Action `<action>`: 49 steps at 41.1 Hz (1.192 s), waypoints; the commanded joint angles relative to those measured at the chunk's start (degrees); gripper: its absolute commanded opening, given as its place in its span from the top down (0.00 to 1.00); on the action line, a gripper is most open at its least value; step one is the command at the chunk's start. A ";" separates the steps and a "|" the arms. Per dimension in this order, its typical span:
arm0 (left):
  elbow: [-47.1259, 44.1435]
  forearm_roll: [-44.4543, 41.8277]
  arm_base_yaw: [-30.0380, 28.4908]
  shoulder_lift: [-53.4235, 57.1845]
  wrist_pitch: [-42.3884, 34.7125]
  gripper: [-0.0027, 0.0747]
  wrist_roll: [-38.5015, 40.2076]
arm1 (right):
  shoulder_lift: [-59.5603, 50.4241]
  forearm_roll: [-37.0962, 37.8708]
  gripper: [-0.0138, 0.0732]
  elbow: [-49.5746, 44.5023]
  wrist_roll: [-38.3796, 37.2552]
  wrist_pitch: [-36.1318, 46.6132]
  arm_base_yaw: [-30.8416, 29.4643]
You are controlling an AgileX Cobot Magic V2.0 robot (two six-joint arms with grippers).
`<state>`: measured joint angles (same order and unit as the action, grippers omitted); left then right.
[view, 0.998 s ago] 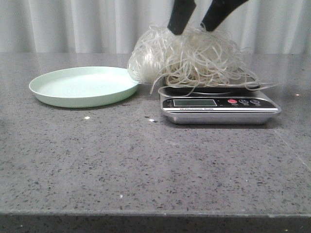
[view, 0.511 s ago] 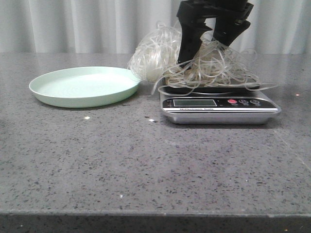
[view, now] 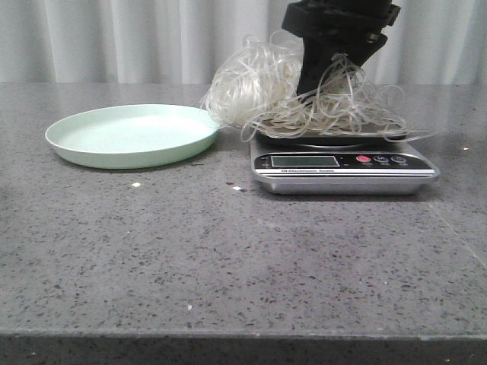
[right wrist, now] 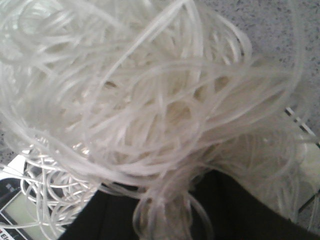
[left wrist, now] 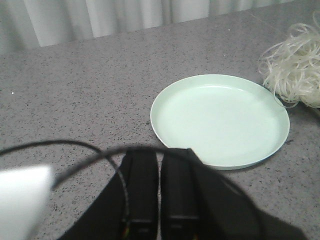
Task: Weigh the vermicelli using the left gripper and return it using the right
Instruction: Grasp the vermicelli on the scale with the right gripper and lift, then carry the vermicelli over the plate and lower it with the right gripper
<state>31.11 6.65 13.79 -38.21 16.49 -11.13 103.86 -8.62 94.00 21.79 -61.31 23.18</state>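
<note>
The vermicelli, a fluffy mass of whitish glassy strands, sits on the silver kitchen scale; its left part overhangs towards the pale green plate. My right gripper reaches down into the mass from above, its fingers drawn together on the strands. In the right wrist view the vermicelli fills the picture and strands run between the dark fingers of the right gripper. My left gripper is shut and empty, low over the table near the plate. The vermicelli's edge shows beyond the plate.
The plate holds nothing and stands left of the scale on the grey speckled table. A pale curtain hangs behind the table. The left arm is out of the front view.
My right gripper came down into the vermicelli and its fingers closed from apart to together. The strands are bunched higher round the fingers.
</note>
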 commanded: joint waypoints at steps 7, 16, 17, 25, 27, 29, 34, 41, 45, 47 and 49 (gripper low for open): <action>1.58 0.40 0.04 0.15 -4.40 0.79 0.48 | -2.87 0.01 0.66 5.50 0.28 -2.46 -0.06; 1.58 0.40 0.04 0.15 -4.63 0.79 0.48 | -5.38 0.01 0.66 11.26 0.23 -2.65 -0.06; 1.58 0.40 0.04 0.15 -4.61 0.79 0.48 | -5.62 0.01 0.66 11.88 0.23 -2.65 -0.06; 1.58 0.40 0.04 0.15 -4.95 0.79 0.48 | -6.78 0.01 0.66 18.54 0.23 -3.71 -0.06; 1.58 0.40 0.04 0.15 -5.03 0.79 0.48 | -6.83 0.01 0.66 20.49 0.23 -4.21 -0.06; 1.58 0.40 0.04 0.15 -5.03 0.79 0.48 | -6.83 -0.27 0.66 22.65 0.23 -5.02 -0.06; 1.58 0.40 0.04 0.15 -5.03 0.79 0.48 | -6.83 -2.99 0.66 26.73 0.23 -5.53 -0.02; 1.58 0.40 0.04 0.15 -5.62 0.79 0.48 | -6.83 -11.81 0.66 29.10 0.29 -3.84 1.02; 1.58 0.40 0.04 0.15 -6.52 0.79 0.48 | -6.14 -13.21 0.66 29.10 0.86 -2.13 3.36; 1.58 0.40 0.04 0.15 -7.07 0.79 0.48 | -5.38 -13.21 0.66 29.10 2.23 -1.25 5.21; 1.58 0.40 0.04 0.15 -7.64 0.79 0.48 | -4.35 -13.21 0.66 29.10 2.74 -0.52 6.53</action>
<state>31.11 6.65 13.79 -38.21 14.64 -11.13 100.91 -19.20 121.07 22.82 -67.74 27.55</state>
